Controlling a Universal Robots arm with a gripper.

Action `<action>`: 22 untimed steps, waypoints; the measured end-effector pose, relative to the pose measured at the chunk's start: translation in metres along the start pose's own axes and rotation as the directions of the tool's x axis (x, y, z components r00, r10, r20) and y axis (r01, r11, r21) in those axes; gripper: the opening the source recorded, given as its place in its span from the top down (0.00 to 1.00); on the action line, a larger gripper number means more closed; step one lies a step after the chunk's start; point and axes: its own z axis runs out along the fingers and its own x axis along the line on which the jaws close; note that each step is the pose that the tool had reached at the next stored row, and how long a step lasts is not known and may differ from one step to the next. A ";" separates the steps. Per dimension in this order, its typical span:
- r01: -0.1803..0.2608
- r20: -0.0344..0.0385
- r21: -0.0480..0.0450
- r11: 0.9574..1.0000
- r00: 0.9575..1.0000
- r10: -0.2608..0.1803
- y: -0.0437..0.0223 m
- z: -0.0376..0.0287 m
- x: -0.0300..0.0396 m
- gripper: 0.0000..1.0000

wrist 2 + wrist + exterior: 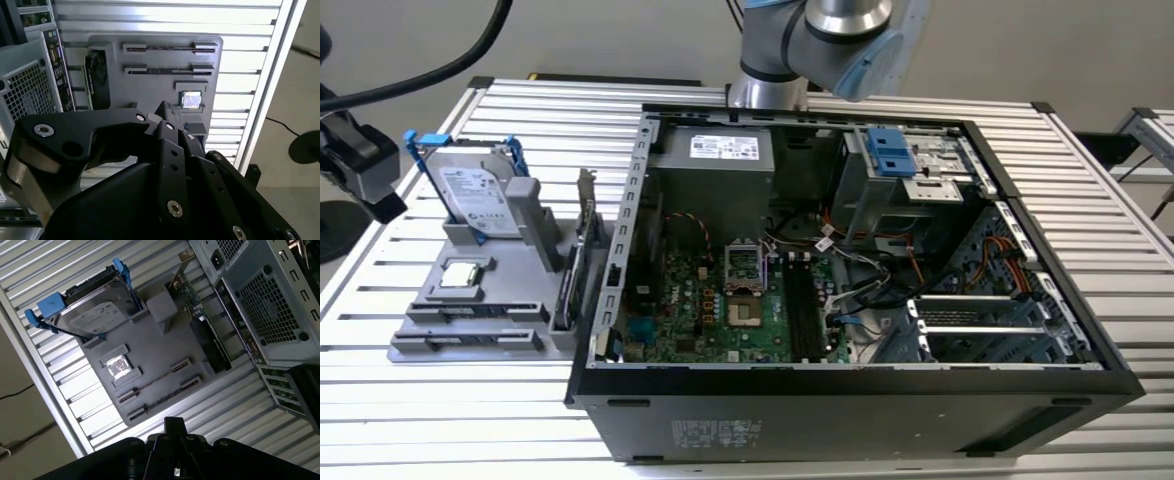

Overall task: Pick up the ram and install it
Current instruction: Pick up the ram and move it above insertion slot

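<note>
In the first wrist view the matte black fingers point(173, 426) sit closest, pressed together with nothing between them, above the grey plastic tray point(150, 350). The tray carries four things. One is a hard drive point(95, 315) with a shiny metal face in a blue bracket. One is a square silver chip point(119, 366). One is an upright green card point(210, 347). The last is the ram point(154, 381), a thin dark strip on edge in one of the tray's two long slotted holders, just beside the chip.

In the second wrist view, black hinged links with bright screws taper to the fingers over the tray.

In the exterior view the tray rests on a ribbed aluminium counter point(454, 420), just beside one open black computer case point(854, 410).
</note>
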 end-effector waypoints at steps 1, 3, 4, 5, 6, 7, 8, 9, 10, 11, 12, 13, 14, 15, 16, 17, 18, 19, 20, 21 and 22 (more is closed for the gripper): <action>-0.008 0.000 0.000 1.000 1.000 0.008 0.0000 0.0000 0.0000 1.00; -0.023 0.001 0.000 1.000 1.000 0.023 0.0000 0.0000 0.0000 1.00; -0.030 0.001 0.000 1.000 1.000 0.030 0.0000 0.0000 0.0000 1.00; -0.038 0.002 0.000 0.999 0.999 0.038 0.0000 0.0001 0.0000 1.00; -0.046 0.002 0.000 0.999 0.999 0.046 0.0000 0.0000 0.0000 1.00; -0.053 0.002 0.000 0.999 0.999 0.053 0.0000 0.0000 0.0000 1.00; -0.060 0.003 0.000 0.998 0.998 0.060 0.0000 0.0000 0.0000 1.00; -0.068 0.003 0.000 0.998 0.998 0.068 0.0000 0.0000 0.0000 1.00; -0.075 0.003 0.000 0.997 0.997 0.075 0.0000 0.0000 0.0000 1.00; -0.083 0.004 0.000 0.997 0.997 0.083 0.0000 0.0000 0.0000 1.00; -0.090 0.004 0.001 0.996 0.996 0.090 0.0001 -0.0002 0.0000 1.00; -0.097 0.004 0.001 0.995 0.995 0.097 0.0001 -0.0002 0.0000 1.00; -0.105 0.005 0.001 0.994 0.994 0.105 0.0001 -0.0002 0.0000 1.00; -0.112 0.005 0.001 0.994 0.994 0.112 0.0001 -0.0002 0.0000 1.00; -0.121 0.006 0.001 0.993 0.993 0.121 0.0000 -0.0002 0.0000 1.00; -0.131 0.006 0.001 0.991 0.991 0.131 0.0000 0.0000 0.0000 1.00; -0.141 0.006 0.001 0.990 0.990 0.141 0.0000 0.0000 0.0000 1.00; -0.149 0.007 0.001 0.989 0.989 0.149 0.0000 0.0000 0.0000 1.00; -0.159 0.007 0.000 0.987 0.987 0.159 0.0000 0.0001 0.0000 1.00; -0.168 0.008 0.000 0.986 0.986 0.168 0.0000 0.0001 0.0000 1.00; -0.177 0.008 0.000 0.984 0.984 0.177 0.0000 0.0001 0.0000 1.00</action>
